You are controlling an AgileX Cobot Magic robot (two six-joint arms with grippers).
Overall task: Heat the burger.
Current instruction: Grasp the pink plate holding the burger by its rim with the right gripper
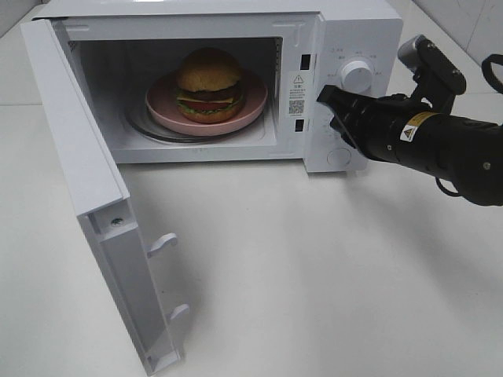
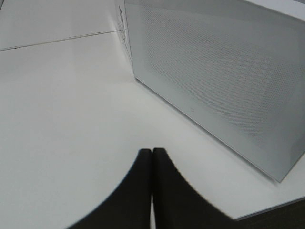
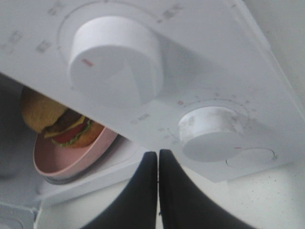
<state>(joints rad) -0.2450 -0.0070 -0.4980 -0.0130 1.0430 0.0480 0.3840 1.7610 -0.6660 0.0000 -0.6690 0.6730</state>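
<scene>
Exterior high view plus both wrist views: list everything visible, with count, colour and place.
microwave: 1, white, at the back of the table
door: 1, white, swung open on the microwave's left side
burger: 1, golden-brown bun with dark, red, yellow and green layers, on the plate
plate: 1, pink, inside the microwave
control knobs: 2, white, one above the other on the microwave's panel
table: 1, white, under everything
left gripper: 1, black, shut, over the table beside the microwave
right gripper: 1, black, shut, tip at the panel
</scene>
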